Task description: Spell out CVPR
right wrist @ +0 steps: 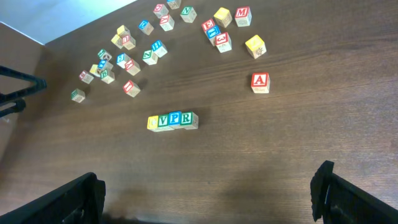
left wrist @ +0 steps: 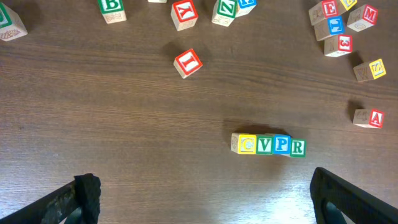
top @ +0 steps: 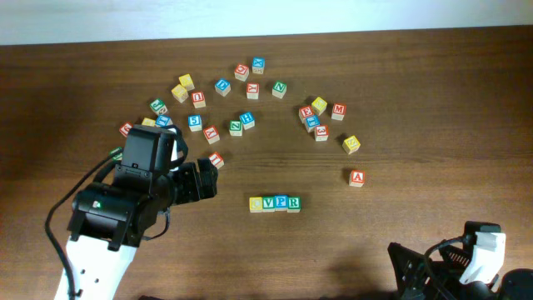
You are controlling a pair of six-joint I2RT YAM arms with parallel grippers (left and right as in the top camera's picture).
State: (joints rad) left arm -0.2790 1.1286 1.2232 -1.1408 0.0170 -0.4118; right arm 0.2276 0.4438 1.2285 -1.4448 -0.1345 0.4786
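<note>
Plainly, the left claw (left wrist: 205, 200) and the right claw (right wrist: 208, 194) both gape wide, gripping nothing. Around the middle of the bench (top: 416, 108), the yellow C block (left wrist: 247, 144), green V block (left wrist: 265, 145), blue P block (left wrist: 282, 144) and green R block (left wrist: 298, 147) sit touching in one row. Loose blocks (top: 221, 86) lie scattered toward the far edge, and a red A block (top: 356, 177) sits alone.
</note>
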